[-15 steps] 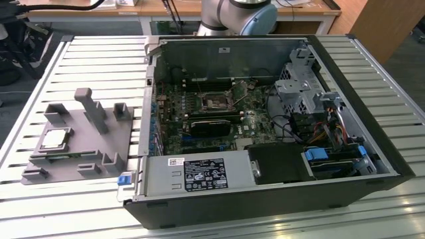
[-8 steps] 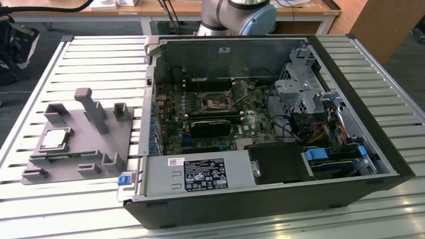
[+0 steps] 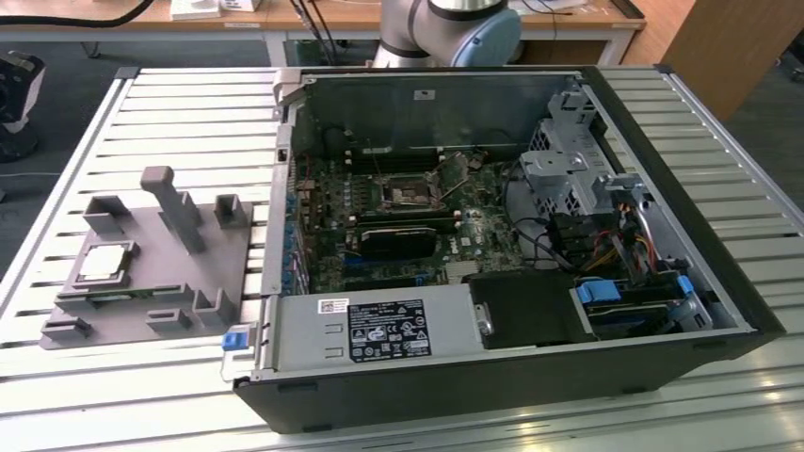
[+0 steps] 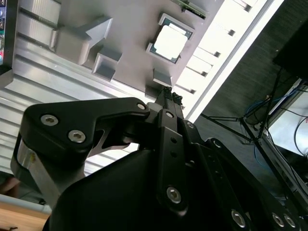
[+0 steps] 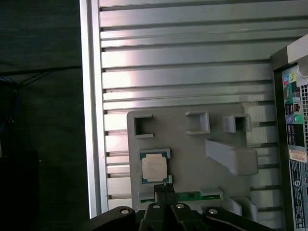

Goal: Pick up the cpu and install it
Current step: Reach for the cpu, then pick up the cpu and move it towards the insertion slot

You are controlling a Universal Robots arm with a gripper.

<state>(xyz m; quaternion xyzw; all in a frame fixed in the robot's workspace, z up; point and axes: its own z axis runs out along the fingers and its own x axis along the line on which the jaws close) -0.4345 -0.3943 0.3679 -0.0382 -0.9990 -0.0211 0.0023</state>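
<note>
The cpu [image 3: 104, 261] is a small silvery square chip with a green rim. It lies flat in a recess of the grey fixture plate [image 3: 145, 292], at the exterior view's left. Both wrist views look down on the cpu [image 4: 169, 42] [image 5: 155, 167] from well above. My gripper [image 4: 168, 96] [image 5: 164, 188] hangs over the plate, its black fingers pressed together with nothing between them. Its tips line up just beside the chip's edge in the first wrist view. The motherboard's open socket [image 3: 409, 194] sits inside the computer case [image 3: 503, 367].
Upright grey posts [image 3: 176, 207] rise from the fixture plate near the cpu. A green memory stick [image 5: 195, 196] lies in the plate's edge slot. The slatted metal table [image 3: 188, 122] carries both plate and case. The arm's base [image 3: 453, 28] stands behind the case.
</note>
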